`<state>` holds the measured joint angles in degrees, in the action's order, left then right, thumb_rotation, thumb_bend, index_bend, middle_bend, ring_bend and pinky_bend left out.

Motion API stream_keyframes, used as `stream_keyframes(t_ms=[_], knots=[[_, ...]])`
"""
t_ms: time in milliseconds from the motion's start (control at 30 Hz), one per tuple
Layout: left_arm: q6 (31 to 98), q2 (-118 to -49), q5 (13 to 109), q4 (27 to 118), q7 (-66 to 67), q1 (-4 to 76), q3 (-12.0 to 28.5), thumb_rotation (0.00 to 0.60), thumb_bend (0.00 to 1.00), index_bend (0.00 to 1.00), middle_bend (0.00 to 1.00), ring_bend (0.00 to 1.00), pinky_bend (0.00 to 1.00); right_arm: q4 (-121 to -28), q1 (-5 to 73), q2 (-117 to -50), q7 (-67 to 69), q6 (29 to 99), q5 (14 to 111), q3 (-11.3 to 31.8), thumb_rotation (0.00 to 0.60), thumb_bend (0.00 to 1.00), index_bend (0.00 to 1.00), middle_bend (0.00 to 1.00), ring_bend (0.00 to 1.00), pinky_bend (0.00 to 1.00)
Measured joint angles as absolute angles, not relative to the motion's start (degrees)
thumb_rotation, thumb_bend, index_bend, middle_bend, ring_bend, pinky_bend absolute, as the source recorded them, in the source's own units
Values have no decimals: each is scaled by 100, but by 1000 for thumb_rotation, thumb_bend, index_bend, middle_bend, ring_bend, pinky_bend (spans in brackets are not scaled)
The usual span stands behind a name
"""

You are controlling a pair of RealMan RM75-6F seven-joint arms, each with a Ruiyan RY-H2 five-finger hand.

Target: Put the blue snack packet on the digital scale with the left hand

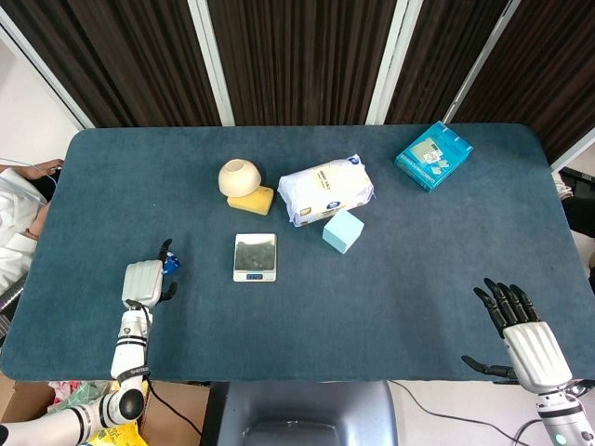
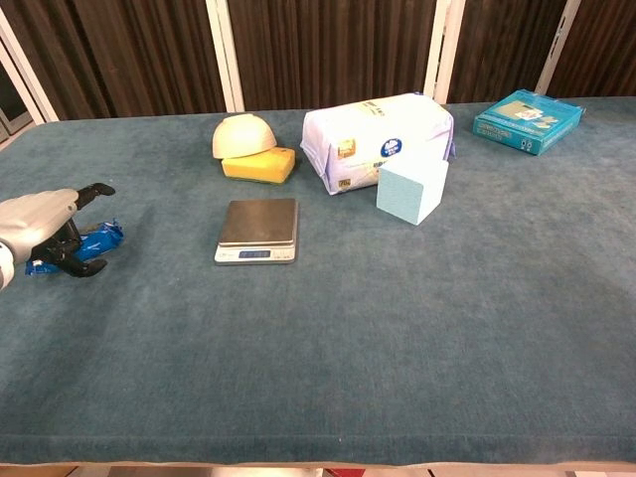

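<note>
The blue snack packet [image 1: 171,267] [image 2: 103,238] lies on the table near the left edge, mostly covered by my left hand [image 1: 143,282] [image 2: 42,225]. That hand is over the packet with its fingers apart, some curled down around the packet's near side; a firm hold is not visible. The digital scale [image 1: 255,256] [image 2: 257,229] sits bare to the right of the hand, about a hand's length away. My right hand [image 1: 524,333] hovers at the table's near right corner, fingers spread and holding nothing; the chest view does not show it.
Behind the scale are a cream bowl [image 1: 239,176] on a yellow sponge [image 1: 252,200], a white wipes pack [image 1: 325,189] and a light blue cube [image 1: 343,230]. A teal box [image 1: 432,155] lies at the far right. The blue cloth table [image 1: 390,297] spans both views.
</note>
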<state>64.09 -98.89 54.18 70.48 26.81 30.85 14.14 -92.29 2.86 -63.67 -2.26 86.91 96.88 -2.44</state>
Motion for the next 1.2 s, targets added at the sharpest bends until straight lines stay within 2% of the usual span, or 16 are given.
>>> stream_keyframes(t_ms=[300,633,700,767,833,900,1033,1200], knots=[[6871,-9873,5757,6994,2700,3026,1368,600,303,173,1000,1000,1000,-9215,277,-6345,-168,8725,9681,-232,457,160,0,0,0,0],[6278,-9672,4606,7193,3437,3068,1464,600,302,174,1000,1000,1000,-9208,268,-6357,-182,8740,9695,-233,458,161,0,0,0,0],[6203,-9650,4473,7205,3491,3100,1499,600,305,250,1000,1000,1000,-9210,277,-6365,-202,8721,9696,-235,457,161,0,0,0,0],[6189,-9658,4398,7169,3508,3138,1537,600,341,442,1000,1000,1000,-9212,280,-6369,-213,8715,9700,-238,456,160,0,0,0,0],[6226,-9694,4427,7101,3461,3153,1549,600,415,619,1000,1000,1000,-9214,278,-6367,-209,8720,9690,-233,457,160,0,0,0,0],[6320,-9739,4499,7057,3387,3156,1561,600,525,750,1000,1000,1000,-9212,277,-6366,-205,8718,9679,-229,457,161,0,0,0,0],[6636,-9917,4784,6833,3111,3153,1589,600,726,823,1000,1000,1000,-9218,285,-6367,-217,8700,9693,-238,457,160,0,0,0,0],[6864,-10045,5098,6705,2746,3171,1663,600,799,837,1000,1000,1000,-9217,274,-6352,-176,8725,9691,-239,458,160,0,0,0,0]])
